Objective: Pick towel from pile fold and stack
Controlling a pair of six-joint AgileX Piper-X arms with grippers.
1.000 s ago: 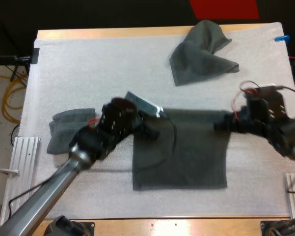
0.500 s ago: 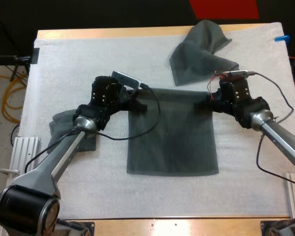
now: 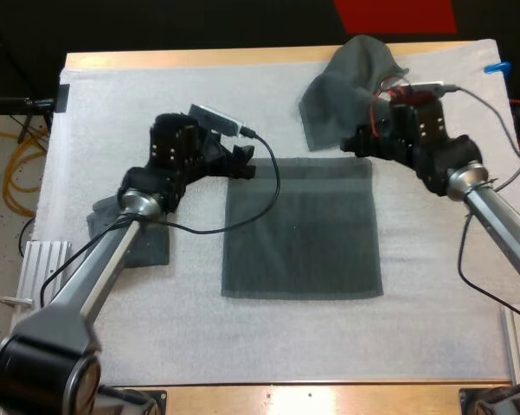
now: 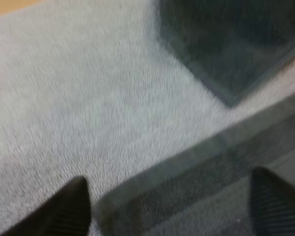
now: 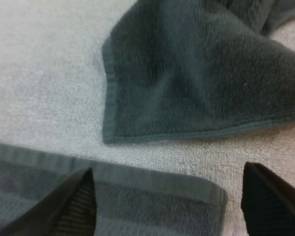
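Towel flat on the mat, both end effectors open

Left end effector [image 3: 242, 162] is wide open and holds nothing. It hangs at the far left corner of the flat towel [image 3: 301, 229]. In the left wrist view its two black fingers [image 4: 73, 206] stand far apart, and the towel's edge lies on the mat between them.

Right end effector [image 3: 356, 143] is wide open too, with nothing in it. It hangs at the flat towel's far right corner. In the right wrist view that corner lies between its fingers [image 5: 76, 206].

The flat towel is spread out in the middle of the white mat [image 3: 138, 112]. The crumpled towel [image 3: 342, 99] sits near the mat's far right corner, just beyond the right end effector. A folded towel [image 3: 149, 249] lies by the mat's left edge, partly under the left arm.

The mat covers most of the wooden counter [image 3: 199, 58].
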